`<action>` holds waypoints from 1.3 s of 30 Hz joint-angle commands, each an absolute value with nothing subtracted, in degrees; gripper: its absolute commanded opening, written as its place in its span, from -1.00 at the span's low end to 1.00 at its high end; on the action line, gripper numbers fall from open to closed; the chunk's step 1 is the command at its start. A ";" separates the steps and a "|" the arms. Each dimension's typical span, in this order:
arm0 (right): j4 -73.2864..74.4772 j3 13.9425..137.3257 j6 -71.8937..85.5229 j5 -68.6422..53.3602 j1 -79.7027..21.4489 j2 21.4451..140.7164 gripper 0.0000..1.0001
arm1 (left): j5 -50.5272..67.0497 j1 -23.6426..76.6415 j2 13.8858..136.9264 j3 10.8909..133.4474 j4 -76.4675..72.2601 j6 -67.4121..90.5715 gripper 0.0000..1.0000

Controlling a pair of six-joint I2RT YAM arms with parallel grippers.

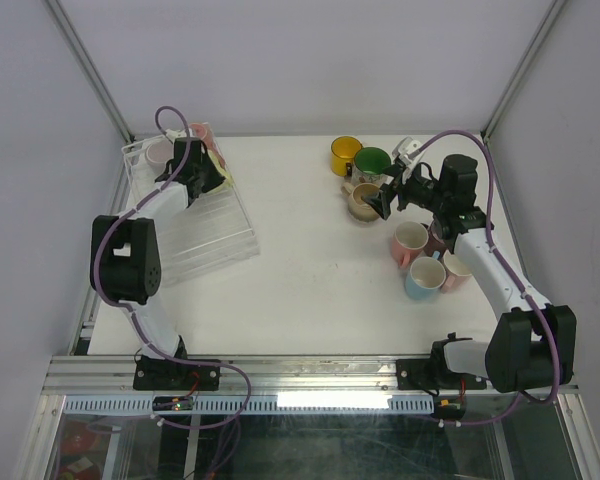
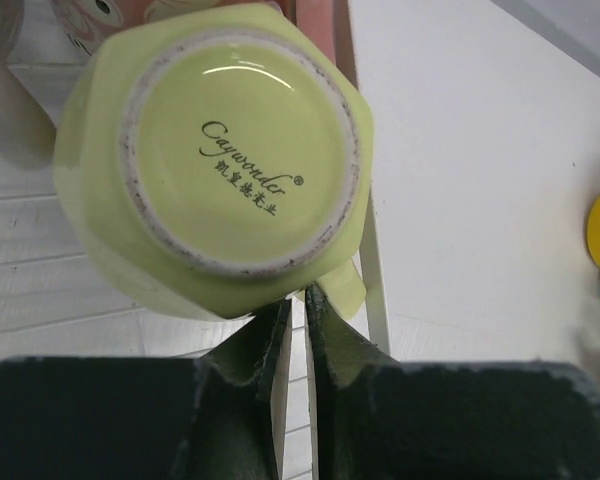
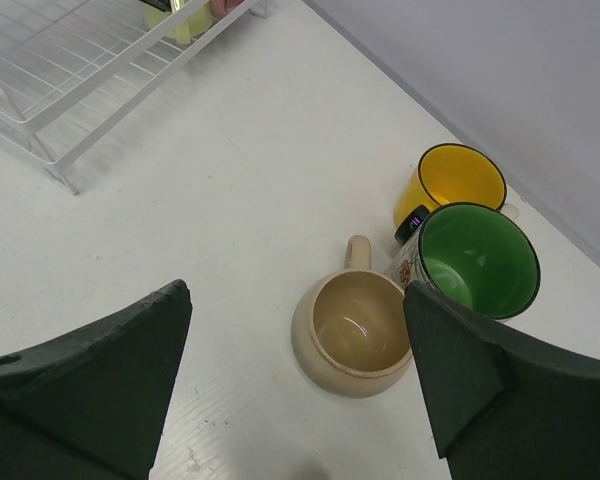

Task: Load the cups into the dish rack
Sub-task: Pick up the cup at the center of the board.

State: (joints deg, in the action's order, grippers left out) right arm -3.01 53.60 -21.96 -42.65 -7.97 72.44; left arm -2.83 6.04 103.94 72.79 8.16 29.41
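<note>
The white dish rack [image 1: 215, 225] lies at the far left. My left gripper [image 1: 196, 167] is at the rack's far end, its fingers nearly together at the handle of a light green mug [image 2: 225, 150], which is upside-down with its base showing. A lilac mug [image 1: 160, 153] and a pink mug [image 1: 200, 132] sit next to it in the rack. My right gripper [image 3: 298, 300] is open above a beige mug [image 3: 350, 330], one finger on each side, not touching it. The beige mug [image 1: 364, 202] stands upright on the table.
A yellow mug [image 3: 462, 180] and a green mug [image 3: 475, 260] stand just beyond the beige one. A pink mug [image 1: 410, 240], a light blue mug [image 1: 424, 277], a mauve mug [image 1: 440, 238] and a cream mug [image 1: 459, 270] cluster under my right arm. Frame posts stand at the back corners.
</note>
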 commanded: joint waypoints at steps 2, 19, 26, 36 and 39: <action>-4.82 53.27 -22.10 -42.89 -7.47 70.22 0.79 | -3.16 6.38 104.14 76.66 6.78 29.24 -0.81; -0.42 57.58 -19.69 -48.12 -7.49 71.79 0.80 | -5.85 6.29 89.35 69.71 10.39 28.06 -0.23; 8.93 66.00 -16.58 -48.72 -7.39 75.90 0.79 | -3.94 5.65 79.67 65.46 10.12 28.00 0.20; 19.27 80.04 -15.16 -42.46 -6.95 85.15 0.80 | -5.04 4.07 64.75 55.72 0.91 30.89 0.98; 20.35 83.69 -13.93 -38.21 -6.77 88.21 0.80 | -1.94 3.86 63.14 55.23 0.65 31.29 0.98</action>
State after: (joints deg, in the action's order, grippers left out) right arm 17.78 77.80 -16.47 -44.12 -7.44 85.67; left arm -4.78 4.58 65.93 56.01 5.93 29.89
